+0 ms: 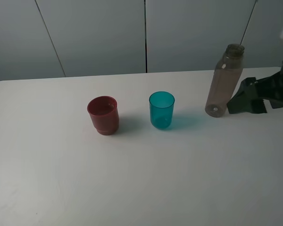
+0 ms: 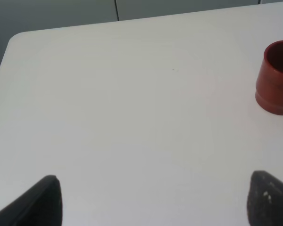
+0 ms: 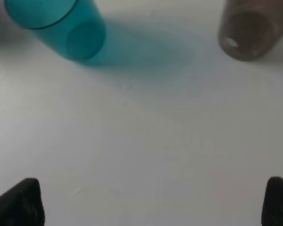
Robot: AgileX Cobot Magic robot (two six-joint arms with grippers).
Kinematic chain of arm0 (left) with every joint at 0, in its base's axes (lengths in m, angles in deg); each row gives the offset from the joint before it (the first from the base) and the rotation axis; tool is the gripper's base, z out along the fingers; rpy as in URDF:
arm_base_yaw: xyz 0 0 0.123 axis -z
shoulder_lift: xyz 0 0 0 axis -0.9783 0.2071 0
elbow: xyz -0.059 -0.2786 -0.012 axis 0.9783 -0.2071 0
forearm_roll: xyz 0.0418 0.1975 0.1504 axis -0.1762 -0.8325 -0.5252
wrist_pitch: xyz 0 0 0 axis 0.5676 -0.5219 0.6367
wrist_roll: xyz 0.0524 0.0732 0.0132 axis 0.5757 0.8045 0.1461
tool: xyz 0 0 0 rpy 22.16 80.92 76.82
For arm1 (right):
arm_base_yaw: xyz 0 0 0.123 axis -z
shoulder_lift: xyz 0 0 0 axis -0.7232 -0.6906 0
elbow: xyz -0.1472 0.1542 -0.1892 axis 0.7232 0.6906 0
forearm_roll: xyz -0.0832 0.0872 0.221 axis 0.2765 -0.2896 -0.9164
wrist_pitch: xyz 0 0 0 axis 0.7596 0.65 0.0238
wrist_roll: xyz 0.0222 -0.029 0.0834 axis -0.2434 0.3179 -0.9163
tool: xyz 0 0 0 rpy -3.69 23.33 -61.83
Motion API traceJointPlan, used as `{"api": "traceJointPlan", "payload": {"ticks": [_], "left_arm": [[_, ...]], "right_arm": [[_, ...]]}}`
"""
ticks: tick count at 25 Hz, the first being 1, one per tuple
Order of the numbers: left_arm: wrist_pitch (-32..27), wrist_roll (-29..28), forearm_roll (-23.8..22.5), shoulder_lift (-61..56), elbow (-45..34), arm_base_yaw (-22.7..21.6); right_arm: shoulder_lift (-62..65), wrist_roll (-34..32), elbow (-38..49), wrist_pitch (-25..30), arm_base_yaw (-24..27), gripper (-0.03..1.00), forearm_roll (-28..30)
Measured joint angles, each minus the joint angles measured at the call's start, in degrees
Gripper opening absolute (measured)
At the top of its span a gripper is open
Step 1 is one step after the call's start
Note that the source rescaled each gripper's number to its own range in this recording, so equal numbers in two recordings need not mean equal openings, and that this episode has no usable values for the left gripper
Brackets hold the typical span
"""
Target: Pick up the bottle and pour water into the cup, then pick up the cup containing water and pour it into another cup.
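Observation:
The tall smoky bottle (image 1: 224,80) stands uncapped at the right of the white table, and its base (image 3: 247,33) shows in the right wrist view. The teal cup (image 1: 162,109) stands in the middle, also seen as a teal cup (image 3: 61,26) from the right wrist. The other cup, dark red (image 1: 104,115), stands to its left and appears at the edge of the left wrist view as the red cup (image 2: 276,77). My right gripper (image 1: 246,100) hovers open just right of the bottle's base, apart from it. The right gripper (image 3: 148,200) and left gripper (image 2: 155,195) both hold nothing.
The white table (image 1: 141,179) ends in a rounded far-left corner (image 2: 14,40) against grey wall panels (image 1: 99,33). The left arm does not show in the exterior high view.

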Motion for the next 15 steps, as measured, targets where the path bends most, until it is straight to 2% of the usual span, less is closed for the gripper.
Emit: {"api": "traceJointPlan", "payload": {"ticks": [5,15], "left_arm": [[0.0,0.0,0.0,0.0,0.0,0.0],[0.0,0.0,0.0,0.0,0.0,0.0]], "right_arm": [[15.35,0.0,0.0,8.27,8.99,1.0,0.12],[45.66,-0.69,0.0,16.64,10.28,1.0,2.57]]}}
